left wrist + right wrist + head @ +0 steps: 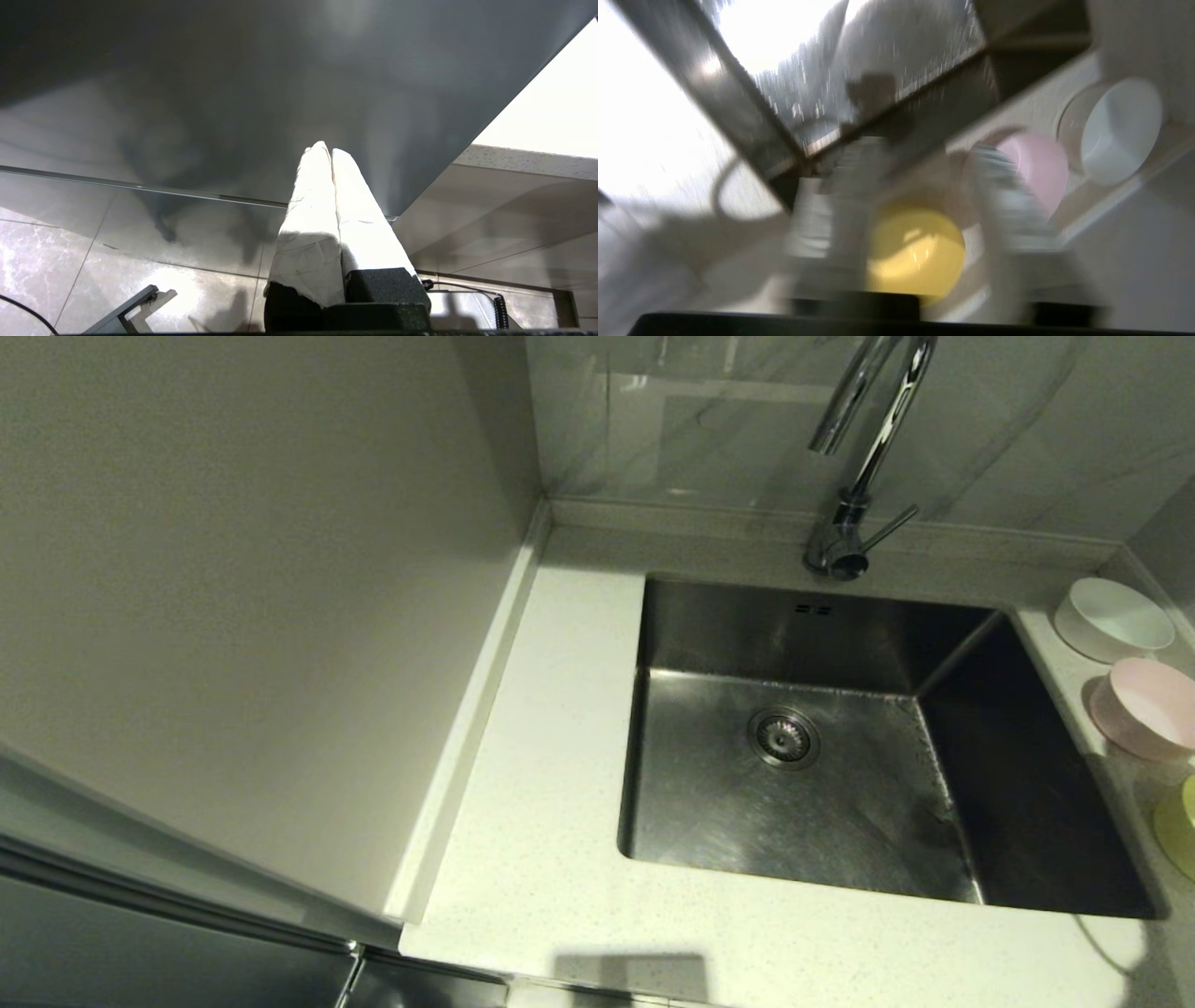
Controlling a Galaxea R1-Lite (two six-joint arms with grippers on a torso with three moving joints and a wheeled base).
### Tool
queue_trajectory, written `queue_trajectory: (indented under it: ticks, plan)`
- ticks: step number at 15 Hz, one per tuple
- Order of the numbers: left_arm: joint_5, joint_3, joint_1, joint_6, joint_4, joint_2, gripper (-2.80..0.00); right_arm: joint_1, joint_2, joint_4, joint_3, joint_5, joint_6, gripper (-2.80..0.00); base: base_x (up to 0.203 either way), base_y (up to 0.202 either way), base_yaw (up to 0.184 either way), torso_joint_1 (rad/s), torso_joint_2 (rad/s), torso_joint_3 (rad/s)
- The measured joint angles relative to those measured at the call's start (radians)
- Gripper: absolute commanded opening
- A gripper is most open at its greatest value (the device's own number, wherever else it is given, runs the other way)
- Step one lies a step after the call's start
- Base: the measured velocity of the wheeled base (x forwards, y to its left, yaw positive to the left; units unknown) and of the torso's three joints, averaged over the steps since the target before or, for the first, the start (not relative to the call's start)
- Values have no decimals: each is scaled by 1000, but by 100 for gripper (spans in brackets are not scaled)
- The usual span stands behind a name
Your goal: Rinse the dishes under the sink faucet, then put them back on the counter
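My right hand point(920, 186) is over the strip of table point(551, 821) to the right of the sink point(803, 803). It points down at the yellow bowl point(915, 254). My two wrapped fingers point(831, 219) stand apart, one on each side of that bowl, and they hold nothing. The bowl shows in the gap between them. This view is blurry, so I cannot tell if a finger touches the bowl.

From my head I cannot see this hand. I see the three bowls in a row on the table along the right side of the sink. The white bowl point(1113, 619) is at the back, near the wall. The pink bowl point(1146, 707) is just beside it. The yellow bowl is at the front, cut off by the edge of the view. All three sit open side up.

The sink has its round drain point(783, 737) in the bottom. The tap point(864, 457) stands behind the sink, and its spout curves over it.

My left hand point(331, 151) hangs low by the dark cupboard front point(233, 93), below the table edge. Its two white fingers are pressed together with nothing between them.
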Motion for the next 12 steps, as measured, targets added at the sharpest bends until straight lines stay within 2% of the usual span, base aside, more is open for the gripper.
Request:
queue_trajectory:
  ticks: [5, 7, 10, 12]
  plan:
    - [0, 0, 0, 0, 0, 0, -280, 151, 3, -99, -72, -5, 366, -280, 0, 0, 0, 0, 0, 0]
    - [0, 0, 0, 0, 0, 0, -280, 202, 1, -97, -79, -43, 535, -280, 0, 0, 0, 0, 0, 0]
    - [0, 0, 0, 0, 0, 0, -280, 312, -37, 73, -66, -248, 833, -280, 0, 0, 0, 0, 0, 0]
    - [0, 0, 0, 0, 0, 0, -280, 340, -91, 157, 13, -380, 973, -280, 0, 0, 0, 0, 0, 0]
